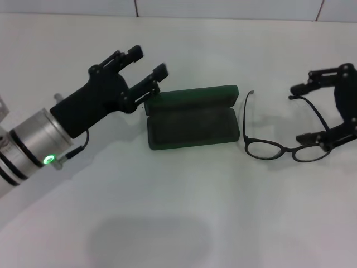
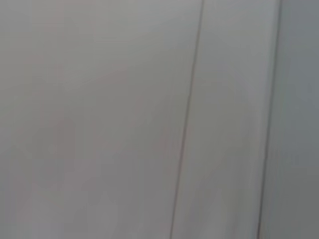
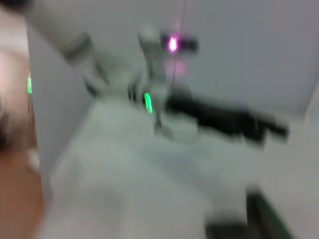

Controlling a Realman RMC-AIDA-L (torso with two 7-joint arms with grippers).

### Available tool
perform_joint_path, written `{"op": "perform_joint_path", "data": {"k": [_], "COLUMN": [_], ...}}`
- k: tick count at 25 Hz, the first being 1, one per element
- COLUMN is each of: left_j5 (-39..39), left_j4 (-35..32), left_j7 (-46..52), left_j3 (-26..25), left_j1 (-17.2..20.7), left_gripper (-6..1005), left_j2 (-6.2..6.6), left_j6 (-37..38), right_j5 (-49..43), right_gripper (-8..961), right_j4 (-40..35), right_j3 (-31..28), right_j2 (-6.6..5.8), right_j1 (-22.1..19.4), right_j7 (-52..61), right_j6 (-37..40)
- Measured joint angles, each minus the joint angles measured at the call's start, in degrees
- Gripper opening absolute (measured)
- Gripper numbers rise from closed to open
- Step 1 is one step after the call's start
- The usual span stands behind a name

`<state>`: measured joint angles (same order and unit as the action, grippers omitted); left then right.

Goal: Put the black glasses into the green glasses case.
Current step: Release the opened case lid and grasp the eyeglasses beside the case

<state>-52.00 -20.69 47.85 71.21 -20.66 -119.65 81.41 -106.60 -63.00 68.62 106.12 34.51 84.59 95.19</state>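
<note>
The green glasses case (image 1: 192,127) lies open at the middle of the white table, with its lid (image 1: 192,97) tipped toward the back. Just right of it, the black glasses (image 1: 289,149) rest unfolded with the lenses toward me and the temple arms pointing back. My right gripper (image 1: 304,114) is open high above the right side of the glasses; one finger is over the right temple tip and the other over the right lens rim. My left gripper (image 1: 148,61) hovers open by the case's left end. The right wrist view is blurred: it shows the left arm's gripper (image 3: 224,119) and a case corner (image 3: 269,219).
The white table (image 1: 167,212) stretches toward me with nothing on it in front of the case. A white tiled wall (image 1: 223,8) borders the back. The left wrist view shows only a pale surface with a thin seam (image 2: 187,119).
</note>
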Motion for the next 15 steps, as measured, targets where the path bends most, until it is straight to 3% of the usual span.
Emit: {"op": "perform_joint_path", "data": {"k": [1,2,7,10,15], "left_j5": [0.36,1.15,1.75,1.80,1.83], "left_j4": [0.43,1.93,4.45,5.06,5.14], "left_j7": [-0.48,-1.61,-2.64,-2.92,-3.05], "left_j3": [0.00,-0.03,-0.03,-0.03,-0.02], "left_j1": [0.43,0.47,-0.80,-1.78,-2.44], "left_gripper": [672,717,722,726,729], "left_j2": [-0.07,-0.12,-0.13,-0.08,-0.05], "left_j6": [-0.12,-0.13,-0.54,-1.13,-1.91], "right_j5": [-9.14,-11.91,-29.83,-35.91,-37.88], "right_gripper": [868,868,868,868,868], "right_j4": [-4.77,-6.05,-8.02,-7.57,-7.40], "right_j3": [-0.44,-0.50,-0.21,0.15,5.60], "right_j2": [1.67,2.15,6.63,8.79,9.48], "right_j1": [1.84,2.48,10.34,12.63,12.90], "right_j7": [4.97,6.37,12.62,13.30,14.65], "right_j6": [1.73,2.41,9.68,10.39,8.20]}}
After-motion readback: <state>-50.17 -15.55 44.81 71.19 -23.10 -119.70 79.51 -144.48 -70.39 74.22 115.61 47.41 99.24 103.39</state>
